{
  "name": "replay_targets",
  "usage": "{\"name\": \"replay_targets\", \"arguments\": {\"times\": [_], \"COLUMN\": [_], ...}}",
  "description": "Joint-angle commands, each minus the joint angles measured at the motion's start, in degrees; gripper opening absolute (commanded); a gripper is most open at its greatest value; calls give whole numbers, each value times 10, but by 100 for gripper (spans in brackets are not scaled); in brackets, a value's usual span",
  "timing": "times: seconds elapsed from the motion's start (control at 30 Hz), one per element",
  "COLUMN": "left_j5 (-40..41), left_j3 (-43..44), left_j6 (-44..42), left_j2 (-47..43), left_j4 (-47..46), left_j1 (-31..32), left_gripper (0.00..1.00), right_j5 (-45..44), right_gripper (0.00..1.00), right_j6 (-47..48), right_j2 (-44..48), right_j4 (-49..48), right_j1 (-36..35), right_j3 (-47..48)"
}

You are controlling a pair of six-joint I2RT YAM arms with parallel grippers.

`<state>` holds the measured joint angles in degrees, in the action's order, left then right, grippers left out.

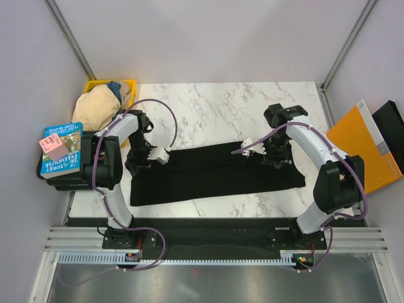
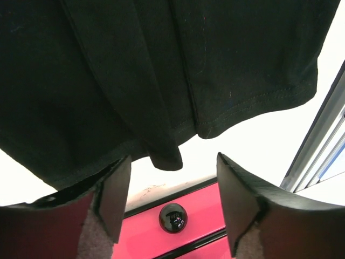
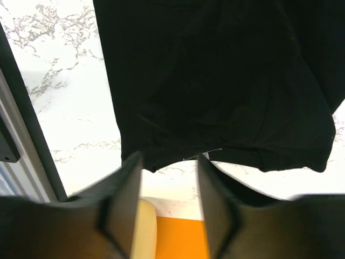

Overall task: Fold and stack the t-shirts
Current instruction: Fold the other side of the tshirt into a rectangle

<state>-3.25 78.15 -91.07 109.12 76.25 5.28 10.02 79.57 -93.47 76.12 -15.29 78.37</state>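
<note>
While the black t-shirt point(image 1: 214, 172) lies as a long strip nr the bench point(image 1: 221, 107) near edge, I see L gripper point(image 2: 172, 162) & R gripper point(image 3: 170, 157) released, jaws apart at its ends.

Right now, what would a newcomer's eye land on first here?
The black t-shirt lies in a long folded band across the marble table, with the left gripper and right gripper open at its far edge, holding nothing. Next come the yellow bin at the far left corner with a beige t-shirt bundled in it, and the orange folder off the table's right side.
</note>
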Motion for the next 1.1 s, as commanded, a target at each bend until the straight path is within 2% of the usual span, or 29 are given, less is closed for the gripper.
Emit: {"name": "replay_targets", "arguments": {"times": [0.0,0.07,0.1,0.27,0.4,0.5,0.6,0.63,0.7,0.8,0.87,1.0,1.07], "left_j5": [22,31,31,40,-9,-29,-26,-26,-33,-51,-57,-57,-57], "left_j3": [-2,3,13,106,250,253,206,197,184,187,184,187,188], "left_j6": [-19,-13,-10,17,53,56,52,51,56,63,64,67,67], "left_j2": [-10,-8,-8,20,60,71,70,70,76,87,91,104,106], "left_j4": [119,118,118,118,119,98,44,33,16,15,14,10,8], "left_j1": [3,2,2,-5,-12,-11,-8,-7,-2,5,9,14,15], "left_gripper": [75,76,77,77,77,77,77,77,76,76,75,75,75], "right_j5": [-1,0,-1,-9,5,11,7,10,15,37,47,60,65], "right_gripper": [61,74,75,71,67,65,52,39,38,46,45,24,20], "right_j6": [30,34,37,31,2,-23,-48,-51,-63,-85,-100,-118,-125], "right_j2": [21,28,34,38,16,0,-15,-21,-48,-91,-116,-146,-165], "right_j4": [60,62,62,47,20,-31,-106,-118,-141,-150,-162,-208,-214], "right_j1": [-4,-6,-8,-6,-3,1,8,10,15,23,25,25,22], "right_j3": [-12,-23,-26,-30,-9,-2,-7,-3,19,57,69,83,92]}}
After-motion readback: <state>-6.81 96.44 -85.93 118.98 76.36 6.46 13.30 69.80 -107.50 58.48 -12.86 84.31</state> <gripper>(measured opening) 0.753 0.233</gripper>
